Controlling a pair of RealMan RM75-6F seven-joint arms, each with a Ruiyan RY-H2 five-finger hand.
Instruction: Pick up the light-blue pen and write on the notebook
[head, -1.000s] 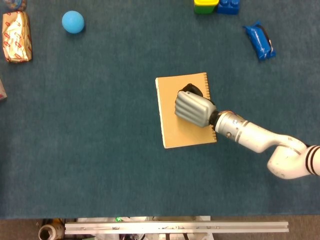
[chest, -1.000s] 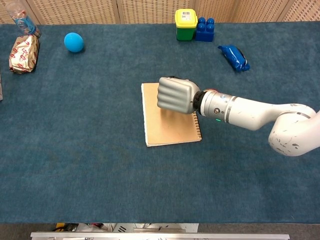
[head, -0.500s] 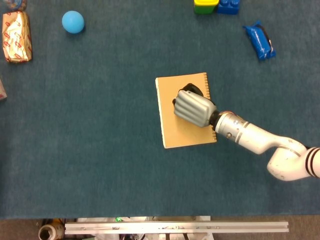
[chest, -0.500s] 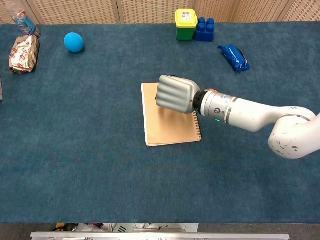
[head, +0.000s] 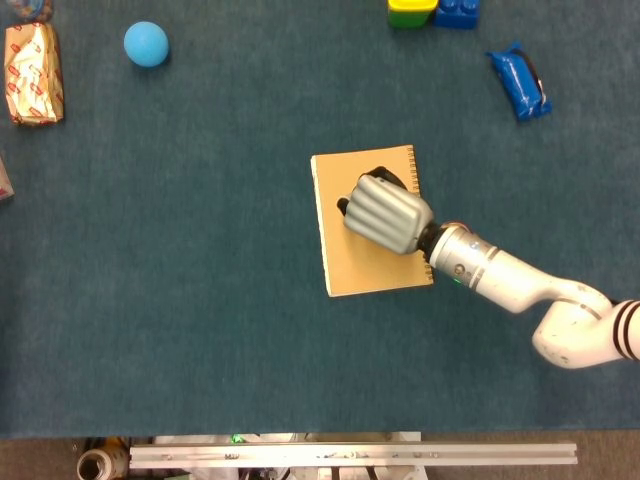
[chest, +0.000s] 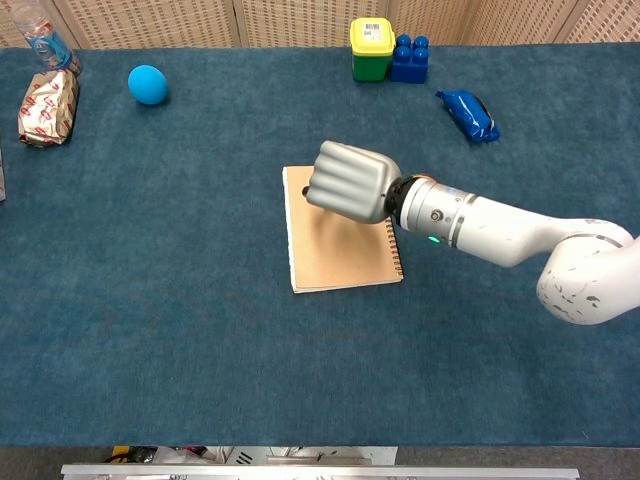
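Note:
The tan spiral notebook (head: 350, 262) (chest: 335, 258) lies flat in the middle of the blue table. My right hand (head: 386, 213) (chest: 348, 181) hovers over its upper half, fingers curled into a loose fist. A small dark fingertip (head: 342, 207) (chest: 305, 190) pokes out at the fist's left side, just above the page. The light-blue pen does not show. My left hand appears in neither view.
A blue ball (head: 146, 44) and a red-and-white packet (head: 33, 74) lie far left. A blue wrapped packet (head: 519, 84) lies far right. A yellow-lidded green tub (chest: 371, 48) and a blue block (chest: 410, 59) stand at the back edge.
My right fist has crept a little to the left over the notebook and tilted, so the dark fingertip now shows at its left side. The notebook has stayed put.

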